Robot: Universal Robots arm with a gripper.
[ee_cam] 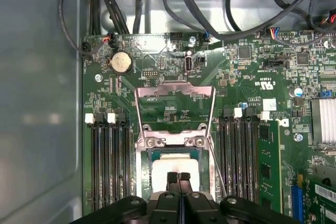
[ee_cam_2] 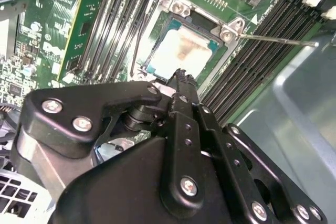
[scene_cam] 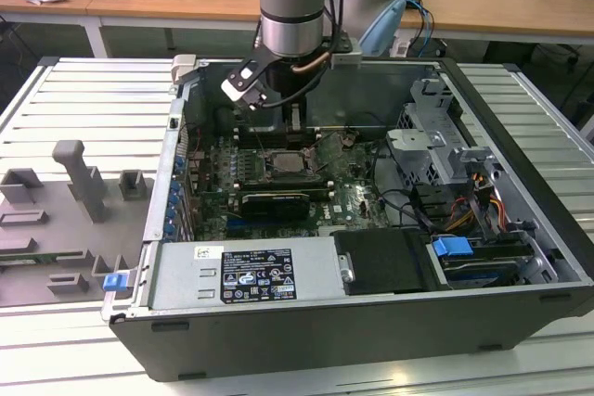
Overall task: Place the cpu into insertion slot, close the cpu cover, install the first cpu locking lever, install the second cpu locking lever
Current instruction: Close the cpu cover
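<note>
The end effector [ee_cam: 178, 178], fingers pressed together, hangs directly over the flat silver-beige square cpu [ee_cam: 168, 162] seated in the dark, silver-rimmed insertion slot [ee_cam: 143, 161]. The thin silver frame cpu cover [ee_cam: 176, 91] stands open.

Print on the power supply label [scene_cam: 255, 275] and motherboard [ee_cam: 102, 100] cannot be read.
</note>
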